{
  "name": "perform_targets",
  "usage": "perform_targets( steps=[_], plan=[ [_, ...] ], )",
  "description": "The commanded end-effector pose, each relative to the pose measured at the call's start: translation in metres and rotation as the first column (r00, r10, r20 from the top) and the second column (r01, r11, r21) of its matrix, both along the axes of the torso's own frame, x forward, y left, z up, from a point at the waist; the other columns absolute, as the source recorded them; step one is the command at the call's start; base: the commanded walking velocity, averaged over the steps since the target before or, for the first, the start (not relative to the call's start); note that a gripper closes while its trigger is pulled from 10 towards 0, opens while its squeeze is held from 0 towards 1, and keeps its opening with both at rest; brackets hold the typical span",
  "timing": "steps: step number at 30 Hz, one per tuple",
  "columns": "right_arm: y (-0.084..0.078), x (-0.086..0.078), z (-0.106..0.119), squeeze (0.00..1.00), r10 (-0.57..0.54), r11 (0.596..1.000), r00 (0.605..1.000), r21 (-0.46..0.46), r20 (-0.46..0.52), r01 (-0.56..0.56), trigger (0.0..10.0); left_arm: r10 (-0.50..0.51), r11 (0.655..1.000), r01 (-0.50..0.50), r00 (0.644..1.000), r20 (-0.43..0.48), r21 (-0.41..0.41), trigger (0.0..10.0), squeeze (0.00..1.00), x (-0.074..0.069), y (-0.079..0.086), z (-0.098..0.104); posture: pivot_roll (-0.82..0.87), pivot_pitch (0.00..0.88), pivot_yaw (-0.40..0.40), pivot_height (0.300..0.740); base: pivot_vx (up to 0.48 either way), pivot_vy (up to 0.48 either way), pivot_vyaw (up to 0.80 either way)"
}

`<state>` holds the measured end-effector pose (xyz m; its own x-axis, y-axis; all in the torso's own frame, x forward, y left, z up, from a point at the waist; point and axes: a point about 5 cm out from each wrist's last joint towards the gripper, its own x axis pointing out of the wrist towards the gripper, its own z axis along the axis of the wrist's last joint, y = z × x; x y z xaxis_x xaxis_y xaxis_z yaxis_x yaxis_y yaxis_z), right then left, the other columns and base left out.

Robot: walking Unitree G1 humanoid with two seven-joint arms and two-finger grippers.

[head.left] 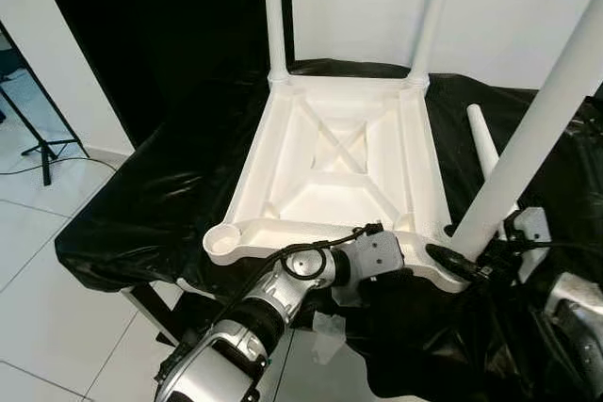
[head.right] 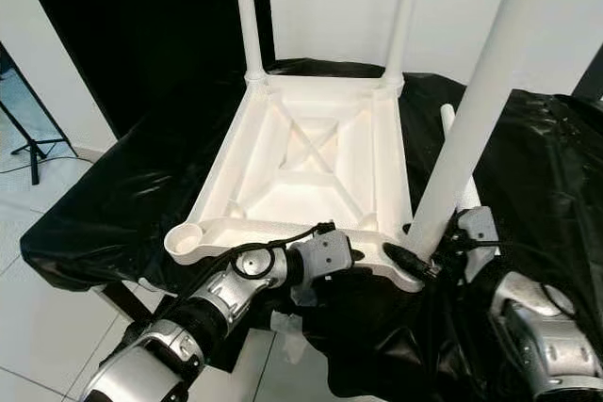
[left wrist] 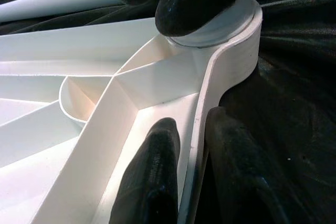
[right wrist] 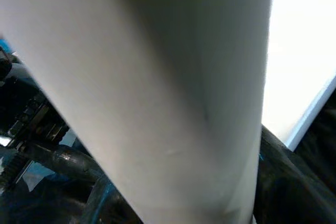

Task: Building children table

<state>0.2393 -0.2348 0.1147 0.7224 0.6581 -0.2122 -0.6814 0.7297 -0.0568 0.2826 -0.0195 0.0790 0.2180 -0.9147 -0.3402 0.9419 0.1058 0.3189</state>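
Tabletop (head.left: 339, 162), white plastic, lies underside up on a black sheet (head.left: 160, 185). Near-left corner socket (head.left: 224, 240) holds nothing; two far sockets hold upright legs (head.left: 274, 16). Left gripper (left wrist: 191, 145) pinches the near rim, one finger (left wrist: 152, 182) inside, one outside. Right gripper (head.left: 462, 261) grips a leg (head.left: 537, 129) standing at the near-right corner. A loose leg (head.left: 482, 138) lies just right of the tabletop. Tiled floor (head.left: 57, 327) opens to the left.

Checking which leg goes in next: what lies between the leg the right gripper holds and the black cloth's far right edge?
A loose white table leg lies on the black cloth, beside the upturned tabletop, seen in the left eye view.
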Motion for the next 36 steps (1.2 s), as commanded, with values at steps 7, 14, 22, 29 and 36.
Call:
perform_targets(
  steps=[7, 14, 22, 29, 36],
  plan=[
    [0.055, -0.026, -0.030, 0.00, 0.192, 0.976, 0.978, 0.123, -0.081, -0.182, 0.0, 0.102, 0.985, -0.081, 0.986, -0.135, 0.153, 10.0, 0.00, -0.010, 0.023, -0.042, 0.18, 0.000, -0.012, 0.740, 0.000, 0.000, 0.00],
    [0.063, -0.009, -0.039, 0.00, -0.218, 0.954, 0.975, 0.203, -0.032, 0.220, 0.0, 0.101, 0.984, -0.079, 0.986, -0.133, 0.157, 10.0, 0.00, -0.010, 0.025, -0.043, 0.20, 0.000, -0.012, 0.740, 0.000, 0.000, 0.00],
    [0.054, -0.013, -0.043, 0.00, -0.576, 0.791, 0.817, 0.254, 0.005, 0.556, 0.0, 0.105, 0.980, -0.082, 0.987, -0.124, 0.179, 10.0, 0.00, -0.008, 0.035, -0.044, 0.22, 0.000, -0.001, 0.740, 0.000, 0.000, 0.00],
    [0.063, -0.014, -0.038, 1.00, -0.529, 0.826, 0.847, 0.260, 0.053, 0.500, 10.0, 0.093, 0.977, -0.068, 0.989, -0.115, 0.200, 10.0, 0.00, -0.011, 0.038, -0.047, 0.24, 0.000, -0.003, 0.740, 0.000, 0.000, 0.00],
    [0.067, -0.010, -0.032, 0.00, -0.427, 0.891, 0.897, 0.221, 0.112, 0.397, 10.0, 0.106, 0.978, -0.083, 0.988, -0.115, 0.192, 10.0, 0.00, -0.009, 0.036, -0.046, 0.25, 0.000, -0.020, 0.740, 0.000, 0.000, 0.00]
  ],
)
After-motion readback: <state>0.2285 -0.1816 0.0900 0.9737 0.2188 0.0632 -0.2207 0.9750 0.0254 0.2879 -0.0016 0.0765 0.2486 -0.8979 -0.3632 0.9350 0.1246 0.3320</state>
